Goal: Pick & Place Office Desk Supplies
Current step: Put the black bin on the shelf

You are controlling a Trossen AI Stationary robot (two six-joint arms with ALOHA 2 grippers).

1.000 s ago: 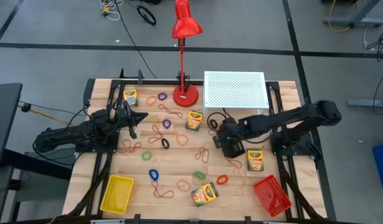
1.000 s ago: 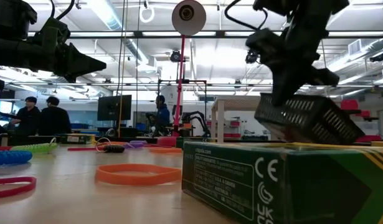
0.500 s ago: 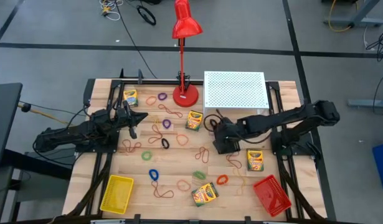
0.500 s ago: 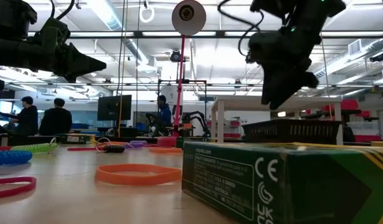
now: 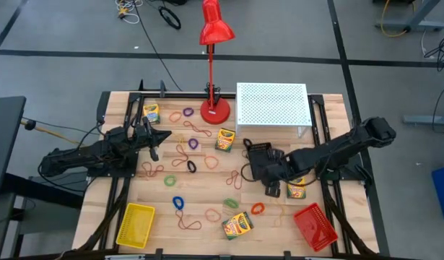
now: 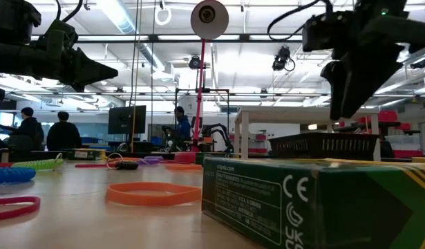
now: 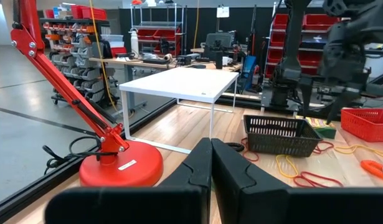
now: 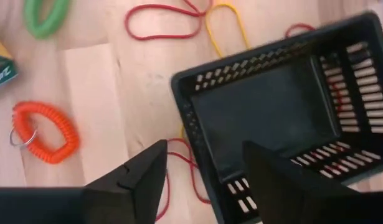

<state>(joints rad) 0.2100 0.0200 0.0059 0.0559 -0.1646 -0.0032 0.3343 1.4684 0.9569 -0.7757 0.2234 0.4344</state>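
1. A wooden slat table stands in a workshop; beyond it the low view shows benches, monitors and 3 people at the far side.
2. A red desk lamp and a white perforated stand sit along the table's far edge.
3. The right gripper hangs above the table right of centre, its fingers spread apart and holding nothing.
4. A black mesh basket sits flat on the wood just beside that gripper, toward the stand; the right wrist view shows nothing lying inside it.
5. The left gripper hovers over the table's left part, fingers pressed together with nothing between them (seen plainly in the left wrist view).
6. Crayon boxes lie scattered: one by the far-left corner, one near the lamp base, one just beside the right gripper, one at the near edge.
7. The nearest box's green side reads "CE" and "UK"; its smaller print is unreadable.
8. Rubber-band loops lie across the middle; an orange coil lies near the basket.
9. A yellow basket and a red basket sit at the near corners.
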